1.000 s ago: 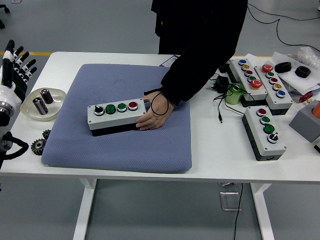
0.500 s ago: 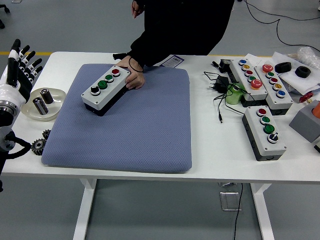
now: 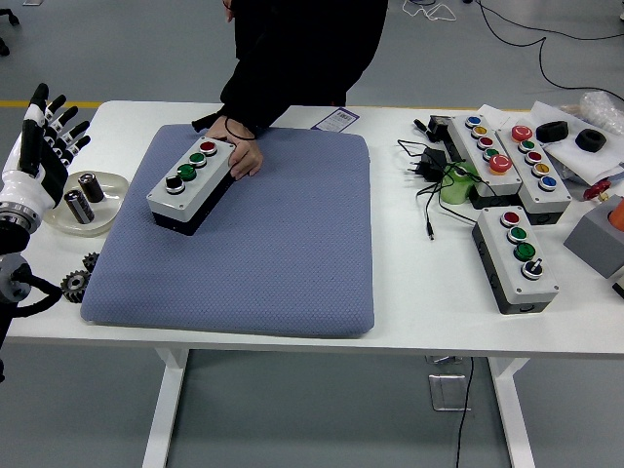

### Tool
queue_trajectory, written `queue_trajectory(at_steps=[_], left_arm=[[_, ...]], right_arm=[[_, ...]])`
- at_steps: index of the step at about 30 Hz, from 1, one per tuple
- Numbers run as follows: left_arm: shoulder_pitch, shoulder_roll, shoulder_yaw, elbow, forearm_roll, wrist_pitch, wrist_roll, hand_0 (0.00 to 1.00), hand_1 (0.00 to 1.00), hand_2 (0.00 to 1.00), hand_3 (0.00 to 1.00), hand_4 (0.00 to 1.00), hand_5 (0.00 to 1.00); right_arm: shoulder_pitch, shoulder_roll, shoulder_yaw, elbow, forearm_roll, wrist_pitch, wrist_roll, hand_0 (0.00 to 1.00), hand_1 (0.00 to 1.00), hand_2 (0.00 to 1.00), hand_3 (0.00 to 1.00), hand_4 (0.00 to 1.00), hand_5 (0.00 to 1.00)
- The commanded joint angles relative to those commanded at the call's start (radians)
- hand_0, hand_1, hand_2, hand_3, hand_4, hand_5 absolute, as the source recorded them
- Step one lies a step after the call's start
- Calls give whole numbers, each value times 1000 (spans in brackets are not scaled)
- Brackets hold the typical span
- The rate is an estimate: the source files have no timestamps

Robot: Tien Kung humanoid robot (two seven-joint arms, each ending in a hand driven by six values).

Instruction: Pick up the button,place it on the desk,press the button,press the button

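Note:
A grey button box [image 3: 190,183] with a black knob, two green buttons and a red button lies slanted on the far left part of the blue pad [image 3: 263,253]. A person in a black sleeve at the table's far side rests a hand [image 3: 242,156] on the box's far end. My left hand [image 3: 49,132] is raised at the left edge, fingers spread, holding nothing, well left of the box. No right arm shows.
A clear dish [image 3: 86,200] with two metal cylinders and some gears [image 3: 78,281] sit left of the pad. At the right stand several other button boxes [image 3: 517,255], cables with a plug [image 3: 429,166], a green cup [image 3: 454,182] and black parts.
The person has slid the button box from the pad's middle to its far left and turned it slantwise. My left hand has shifted slightly right.

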State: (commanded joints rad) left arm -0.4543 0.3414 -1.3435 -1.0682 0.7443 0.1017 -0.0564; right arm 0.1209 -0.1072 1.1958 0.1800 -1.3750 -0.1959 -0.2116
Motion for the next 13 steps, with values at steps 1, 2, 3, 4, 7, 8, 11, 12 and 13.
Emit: queue_trajectory(at_steps=[1,2,3,4,7,8,11,12,13], left_arm=[[1,1,1,-1,1,0,0,900,894,958,997,799,998],[3,1,2,-2,1,0,0,900,894,958,997,799,998],[4,2,2,-3,1,0,0,900,894,958,997,799,998],[6,2,2,-4,2,0,1,900,894,958,997,799,998],[10,5,6,-9,6,2,8,897,894,958,995,802,998],[11,6,7,-11,10,3,12,897,894,958,995,802,998],[14,10,13,-13,20,4,16,897,894,958,995,802,998],[16,12,14,-13,22,5,15,897,894,958,995,802,998],[18,14,14,-15,23,5,14,897,894,958,995,802,998]], right_arm=[[-1,0,-2,0,1,0,0,745,681,702,575,180,114],[-3,0,-4,0,3,0,0,745,681,702,575,180,114],[-5,1,-5,0,4,0,-1,745,681,702,575,180,114],[-6,1,-7,0,6,0,-1,745,681,702,575,180,114],[-10,1,-8,0,5,0,-2,744,681,703,575,180,114],[-12,1,-9,0,5,0,-2,744,681,703,575,180,114],[-18,2,-9,0,7,0,-2,744,681,703,575,180,114],[-20,2,-10,0,7,0,-2,744,681,703,575,180,114],[-21,3,-10,0,8,-1,-2,744,681,703,575,180,114]])
